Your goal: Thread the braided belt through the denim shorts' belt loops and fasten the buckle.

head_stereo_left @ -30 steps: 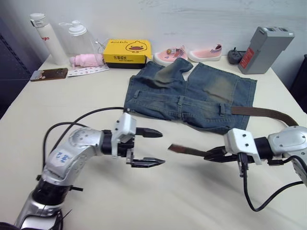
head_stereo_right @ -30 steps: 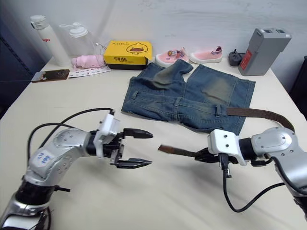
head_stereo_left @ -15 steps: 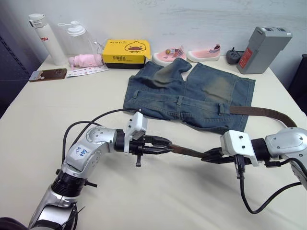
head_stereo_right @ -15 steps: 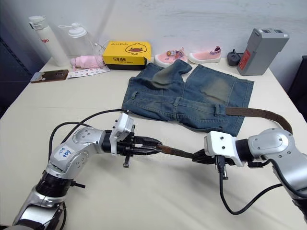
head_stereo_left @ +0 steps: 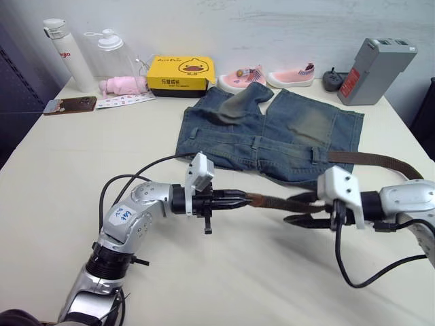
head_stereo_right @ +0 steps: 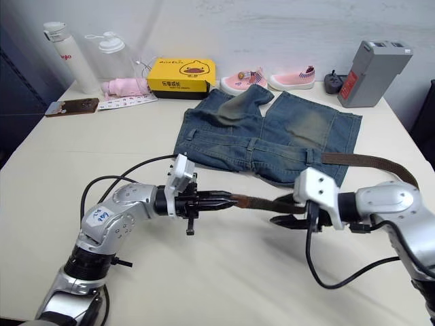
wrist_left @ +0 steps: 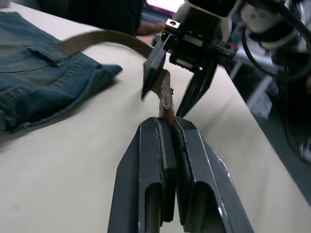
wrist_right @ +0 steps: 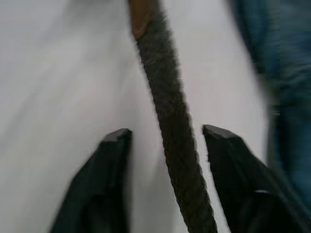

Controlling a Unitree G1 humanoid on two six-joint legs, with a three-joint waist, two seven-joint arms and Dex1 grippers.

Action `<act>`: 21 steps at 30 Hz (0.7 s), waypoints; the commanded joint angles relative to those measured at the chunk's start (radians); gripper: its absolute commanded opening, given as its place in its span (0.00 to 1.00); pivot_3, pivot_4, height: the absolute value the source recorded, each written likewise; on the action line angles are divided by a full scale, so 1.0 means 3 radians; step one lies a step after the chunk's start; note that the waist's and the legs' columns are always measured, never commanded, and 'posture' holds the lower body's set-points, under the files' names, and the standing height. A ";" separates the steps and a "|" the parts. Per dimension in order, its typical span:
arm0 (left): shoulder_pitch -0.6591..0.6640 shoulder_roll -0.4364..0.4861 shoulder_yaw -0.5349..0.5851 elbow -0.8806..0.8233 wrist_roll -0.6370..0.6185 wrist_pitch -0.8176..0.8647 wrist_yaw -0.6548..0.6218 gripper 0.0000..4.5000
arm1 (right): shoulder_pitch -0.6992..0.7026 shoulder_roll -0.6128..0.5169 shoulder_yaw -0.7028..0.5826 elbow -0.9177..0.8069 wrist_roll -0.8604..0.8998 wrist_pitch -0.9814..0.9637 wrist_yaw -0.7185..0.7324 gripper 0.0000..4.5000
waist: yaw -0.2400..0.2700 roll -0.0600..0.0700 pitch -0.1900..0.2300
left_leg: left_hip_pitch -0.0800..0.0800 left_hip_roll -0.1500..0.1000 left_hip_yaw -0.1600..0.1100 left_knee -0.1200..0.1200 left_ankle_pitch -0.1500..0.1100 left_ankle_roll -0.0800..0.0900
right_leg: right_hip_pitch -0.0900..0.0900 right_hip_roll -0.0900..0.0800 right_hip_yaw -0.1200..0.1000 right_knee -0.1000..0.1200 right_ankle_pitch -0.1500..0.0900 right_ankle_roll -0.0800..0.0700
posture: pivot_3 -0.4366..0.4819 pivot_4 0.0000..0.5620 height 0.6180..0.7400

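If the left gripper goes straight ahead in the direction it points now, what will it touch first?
Probably the right gripper. The left gripper, shut on the tip of the dark-brown braided belt, points along the strap at the right gripper's open black fingers; depth between them is unclear.

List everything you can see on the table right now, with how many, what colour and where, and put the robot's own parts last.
Denim shorts: one, faded blue, table centre.
Braided belt: one, dark brown, running from the shorts' right edge round to the front.
Box: one, yellow, back of the table.
Shoes: two, pink, beside the box.
Bottles: two, white and clear, back left corner.
Cloth: one, pink, by the bottles.
Phone: one, brown, left edge.
Grey device: one, red label, back right.
Table: one, cream.
Left gripper: shut on the belt's tip.
Right gripper: open around the belt.
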 commanded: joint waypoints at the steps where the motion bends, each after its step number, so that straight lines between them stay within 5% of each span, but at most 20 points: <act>1: 0.0053 -0.0184 0.0306 -0.0085 -0.0472 0.0465 0.0351 0.00 | -0.0163 0.0216 -0.0700 0.0014 0.0881 0.0627 -0.0409 0.89 | 0.0001 0.0000 0.0000 | 0.0000 0.0000 0.0000 0.0000 0.0000 0.0000 | 0.0000 0.0001 0.0001 0.0000 0.0000 0.0000 | 0.48 0.27 0.05; 5: 0.0081 -0.0550 0.0730 -0.0018 -0.1075 0.1080 0.1012 0.00 | -0.0156 0.0515 -0.1257 0.0113 0.2444 0.1178 -0.1234 0.89 | 0.0019 -0.0005 0.0001 | 0.0001 0.0001 -0.0002 0.0002 0.0000 0.0000 | 0.0001 0.0000 0.0012 0.0003 0.0001 0.0003 | 0.48 0.27 0.05; 9: 0.0114 -0.0840 0.1122 0.0035 -0.1799 0.1441 0.1627 0.00 | 0.0363 0.0692 -0.1141 -0.0085 0.3815 0.1065 -0.2116 0.89 | 0.0024 -0.0006 0.0001 | 0.0001 0.0001 -0.0003 0.0001 0.0000 0.0000 | 0.0000 0.0000 0.0019 0.0005 0.0001 0.0003 | 0.48 0.27 0.05; 15: 0.0138 -0.0932 0.1333 0.0068 -0.2746 0.1542 0.2372 0.00 | 0.0864 0.1131 -0.0412 -0.0214 0.4624 0.0547 -0.3397 0.89 | -0.0007 -0.0011 -0.0003 | -0.0003 0.0003 0.0003 0.0005 0.0000 -0.0001 | -0.0009 0.0003 0.0040 0.0008 0.0001 0.0002 | 0.48 0.27 0.05; 21: 0.0233 -0.0775 0.1197 -0.0013 -0.3241 0.1435 0.2747 0.00 | 0.0756 0.2049 -0.0151 -0.0158 0.4665 -0.0085 -0.4089 0.89 | -0.0030 -0.0011 -0.0006 | -0.0002 0.0003 0.0008 0.0006 0.0004 -0.0001 | -0.0023 0.0026 0.0074 0.0020 0.0001 0.0002 | 0.48 0.27 0.05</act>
